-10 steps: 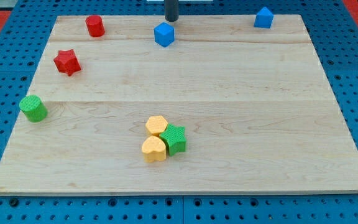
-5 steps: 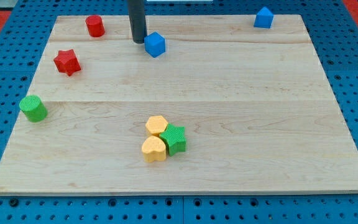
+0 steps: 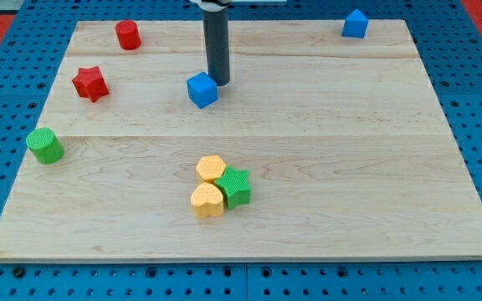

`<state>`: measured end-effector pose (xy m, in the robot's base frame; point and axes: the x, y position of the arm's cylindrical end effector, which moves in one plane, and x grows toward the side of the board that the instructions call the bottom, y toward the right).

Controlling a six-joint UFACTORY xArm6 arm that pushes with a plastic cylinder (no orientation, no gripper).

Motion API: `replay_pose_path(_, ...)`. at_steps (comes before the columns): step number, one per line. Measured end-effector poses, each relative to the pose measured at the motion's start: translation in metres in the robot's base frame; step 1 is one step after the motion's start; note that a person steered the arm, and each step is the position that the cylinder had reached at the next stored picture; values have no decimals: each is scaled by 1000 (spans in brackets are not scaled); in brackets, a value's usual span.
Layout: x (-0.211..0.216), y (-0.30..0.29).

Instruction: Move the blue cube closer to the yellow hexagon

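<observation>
The blue cube (image 3: pixel 202 89) lies on the wooden board (image 3: pixel 325 125), left of centre in the upper half. My tip (image 3: pixel 218 83) stands right against the cube's upper right corner. The yellow hexagon (image 3: pixel 211 169) lies lower down near the middle, well below the cube. It touches a yellow heart-shaped block (image 3: pixel 207 201) and a green star (image 3: pixel 235 186).
A red cylinder (image 3: pixel 127 35) and a red star (image 3: pixel 90 83) lie at the upper left. A green cylinder (image 3: pixel 44 145) sits near the left edge. A second blue block with a pointed top (image 3: pixel 355 23) sits at the upper right corner.
The blue cube has slid down and slightly left, nearer the yellow hexagon. My tip has moved from the top edge, round the cube's left side, to its upper right corner.
</observation>
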<state>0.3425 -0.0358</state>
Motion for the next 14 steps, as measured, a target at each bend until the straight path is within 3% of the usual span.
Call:
replay_pose_path(3, 39, 0)
replay_pose_path(4, 31, 1)
replay_pose_path(5, -23, 11)
replay_pose_path(6, -22, -43)
replay_pose_path(8, 39, -49)
replay_pose_path(9, 47, -40)
replay_pose_path(11, 25, -9)
replay_pose_path(14, 106, -15)
